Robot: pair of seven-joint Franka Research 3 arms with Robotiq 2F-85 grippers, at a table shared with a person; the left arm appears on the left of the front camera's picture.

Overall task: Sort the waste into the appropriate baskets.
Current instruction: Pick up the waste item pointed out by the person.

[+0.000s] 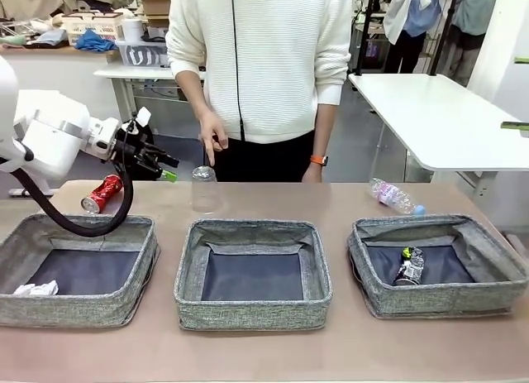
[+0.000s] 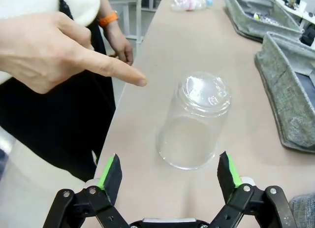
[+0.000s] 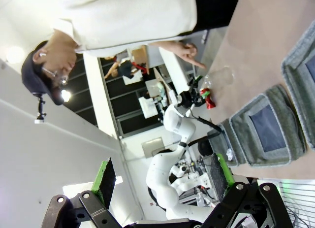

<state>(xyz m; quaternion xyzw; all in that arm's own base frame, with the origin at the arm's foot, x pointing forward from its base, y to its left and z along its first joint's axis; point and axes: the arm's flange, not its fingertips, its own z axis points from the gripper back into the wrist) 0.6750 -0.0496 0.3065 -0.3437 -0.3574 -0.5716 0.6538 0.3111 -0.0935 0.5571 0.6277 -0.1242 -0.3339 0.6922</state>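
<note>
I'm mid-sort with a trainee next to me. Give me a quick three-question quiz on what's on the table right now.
1. True or false: the clear plastic cup stands upside down on the table.
2. Which basket holds the crushed plastic bottle? A left, B middle, C right.
3. Fill in: the person's hand points at the ____.

Key:
1. True.
2. C, the right basket.
3. Clear plastic cup.
</note>
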